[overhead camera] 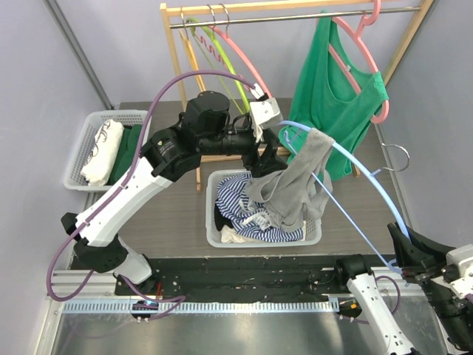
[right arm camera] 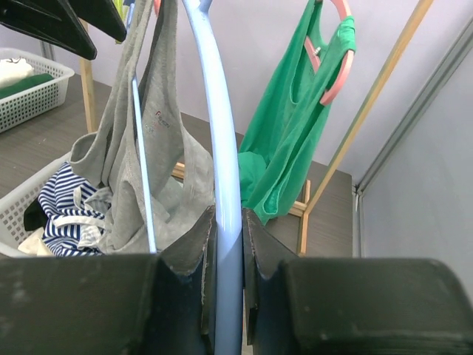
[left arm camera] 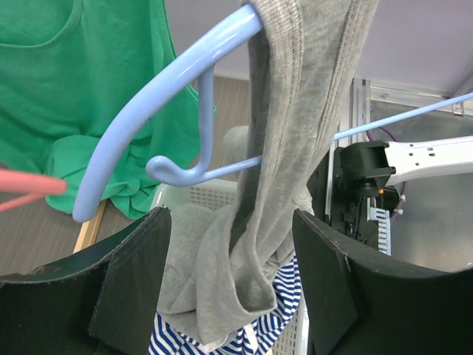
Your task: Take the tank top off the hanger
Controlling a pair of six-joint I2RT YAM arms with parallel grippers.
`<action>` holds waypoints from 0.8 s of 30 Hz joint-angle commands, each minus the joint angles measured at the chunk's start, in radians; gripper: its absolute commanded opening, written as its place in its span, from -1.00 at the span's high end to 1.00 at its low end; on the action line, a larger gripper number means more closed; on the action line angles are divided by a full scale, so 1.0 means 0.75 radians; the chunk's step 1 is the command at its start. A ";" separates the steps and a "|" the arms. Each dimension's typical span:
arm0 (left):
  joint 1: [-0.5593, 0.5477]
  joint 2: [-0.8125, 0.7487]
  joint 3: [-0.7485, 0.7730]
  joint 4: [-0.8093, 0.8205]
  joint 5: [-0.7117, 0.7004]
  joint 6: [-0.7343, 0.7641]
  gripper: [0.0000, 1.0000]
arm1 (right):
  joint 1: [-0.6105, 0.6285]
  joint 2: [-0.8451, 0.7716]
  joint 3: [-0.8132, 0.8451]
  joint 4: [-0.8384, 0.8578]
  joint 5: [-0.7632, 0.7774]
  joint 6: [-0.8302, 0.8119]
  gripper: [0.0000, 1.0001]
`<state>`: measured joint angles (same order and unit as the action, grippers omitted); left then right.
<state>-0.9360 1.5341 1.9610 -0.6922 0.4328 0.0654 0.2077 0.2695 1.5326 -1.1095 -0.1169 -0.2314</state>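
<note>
Left claw (left arm camera: 229, 216): open, we see its fingers flanking the top (left arm camera: 295, 111).
Right claw (right arm camera: 228, 214): pinching the blue hanger (right arm camera: 220, 111).
Basket (overhead camera: 220, 238): we see it under the hanging top.

1. Wooden clothes rail (overhead camera: 295, 7), far side, carrying a yellow-green hanger (overhead camera: 222, 66) and a bare pink hanger (overhead camera: 240, 55).
2. Green tank top (overhead camera: 332, 111) on a second pink hanger (overhead camera: 367, 46), at the rail's right end.
3. Grey tank top (overhead camera: 295, 181), draped over a light blue hanger (overhead camera: 373, 181); lower folds sag into the centre basket (overhead camera: 222, 235).
4. Centre basket contents: blue-and-white striped clothing (overhead camera: 236, 200).
5. Left basket (overhead camera: 81, 148), white, holding white cloth (overhead camera: 103, 151) and green cloth (overhead camera: 127, 151).
6. Left arm (overhead camera: 140, 185), reaching far-right; left gripper (overhead camera: 270, 159) at the grey top's left edge.
7. Right gripper (overhead camera: 410, 244), near right; the hanger's near end runs into it.
</note>
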 commanded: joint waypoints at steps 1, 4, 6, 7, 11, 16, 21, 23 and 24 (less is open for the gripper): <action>-0.018 -0.027 0.050 0.031 -0.008 0.019 -0.41 | -0.003 0.011 0.014 0.082 0.054 0.057 0.98; -0.043 -0.006 0.073 0.031 0.006 0.009 -0.42 | -0.009 0.029 0.008 0.089 0.052 0.047 0.98; -0.073 0.022 0.095 0.031 0.014 0.009 -0.41 | -0.011 0.035 0.008 0.087 0.054 0.043 0.98; -0.081 0.032 0.108 0.031 0.014 0.005 -0.41 | -0.011 0.037 0.008 0.087 0.054 0.043 0.98; -0.128 0.102 0.185 0.033 0.012 -0.001 -0.42 | -0.011 0.042 0.004 0.076 0.078 0.030 0.98; -0.143 0.165 0.245 0.060 -0.033 -0.005 -0.42 | -0.013 0.042 0.008 0.062 0.095 0.018 0.98; -0.153 0.239 0.290 0.082 -0.078 0.003 -0.40 | -0.011 0.042 0.004 0.058 0.086 0.022 0.98; -0.155 0.249 0.312 0.080 -0.082 0.007 -0.36 | -0.011 0.040 -0.002 0.056 0.084 0.026 0.97; -0.157 0.253 0.316 0.082 -0.082 0.009 -0.30 | -0.011 0.033 -0.004 0.056 0.082 0.030 0.98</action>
<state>-1.0451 1.7180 2.1445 -0.6846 0.3920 0.0631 0.2050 0.2668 1.5299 -1.1465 -0.0700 -0.2192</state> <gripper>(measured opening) 0.687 0.190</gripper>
